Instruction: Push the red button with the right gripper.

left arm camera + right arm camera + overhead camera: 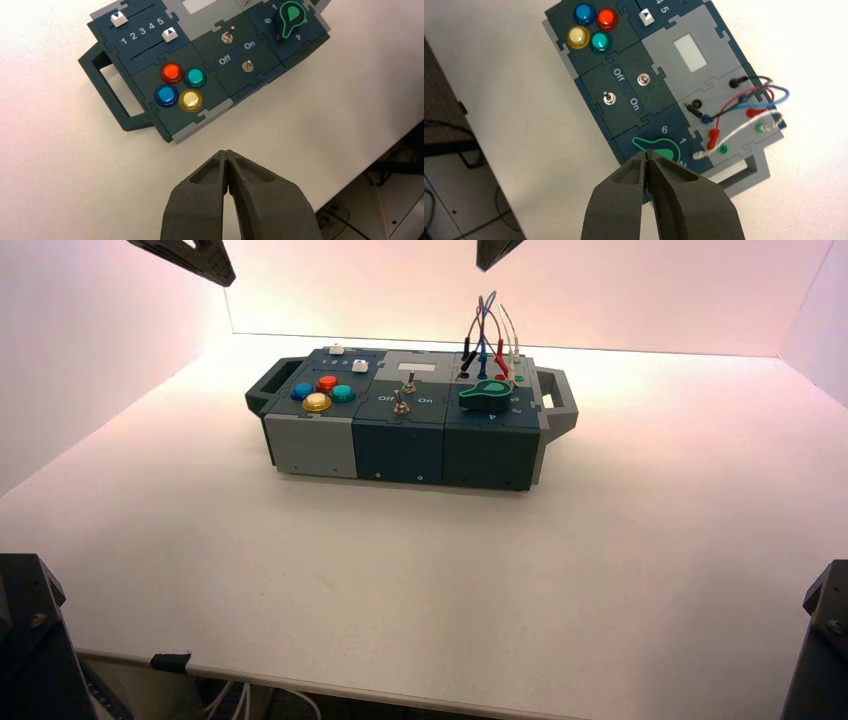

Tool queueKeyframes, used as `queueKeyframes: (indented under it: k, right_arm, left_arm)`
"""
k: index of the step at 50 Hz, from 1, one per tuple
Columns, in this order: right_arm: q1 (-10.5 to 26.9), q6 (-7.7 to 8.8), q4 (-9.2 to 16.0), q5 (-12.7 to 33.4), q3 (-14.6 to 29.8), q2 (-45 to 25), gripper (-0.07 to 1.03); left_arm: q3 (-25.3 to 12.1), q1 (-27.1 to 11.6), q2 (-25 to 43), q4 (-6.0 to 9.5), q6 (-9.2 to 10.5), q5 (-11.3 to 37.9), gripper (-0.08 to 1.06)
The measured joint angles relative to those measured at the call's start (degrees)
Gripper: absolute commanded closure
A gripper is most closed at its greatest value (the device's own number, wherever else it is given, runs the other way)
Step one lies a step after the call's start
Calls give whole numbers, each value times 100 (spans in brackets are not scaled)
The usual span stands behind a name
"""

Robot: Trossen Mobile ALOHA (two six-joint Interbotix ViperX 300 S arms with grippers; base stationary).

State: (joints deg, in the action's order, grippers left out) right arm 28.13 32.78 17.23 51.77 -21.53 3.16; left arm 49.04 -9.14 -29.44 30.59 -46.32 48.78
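red-orange and domed, the red button (328, 383) sits in the cluster on the left part of the box (400, 445), between the blue button (302, 391) and the green button (342, 393), with the yellow button (317, 401) nearer the box's front edge. nothing touches it. the right gripper (647, 151) hangs in the air above the box's right part, well apart from the red button, its jaws closed together at the tips. over on the left, the left gripper (224, 152) waits above the bench (420, 580), its jaws also closed; what i see from above seems to be just its tip.
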Motion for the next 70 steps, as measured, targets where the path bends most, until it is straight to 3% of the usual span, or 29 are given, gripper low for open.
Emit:
queueKeyframes:
  k: [5,11,32,42,59,70]
  right_arm:
    - [123,193,9,9,176,-281,98]
    - [316,308,0,-44,378,-571,98]
    - [729,325,-35,-211,1292,-1556,98]
    - [1046,343,-246,-404,1556,-1890,98]
    - [1090,360,-264,-598,1898,-2461,98]
    - [1310,396,-272,-580,2241,-2795,98]
  left_arm:
    - [18,62,0,-9,0,0,100]
    - [35,88,0,-18,0,0,100]
    - [149,105,-53,-9,-9,-141,100]
    - [167,105,-70,-18,-62,-158,100]
    - [281,105,-404,0,-62,-448,100]
    - [299,123,-448,0,-53,-475,100]
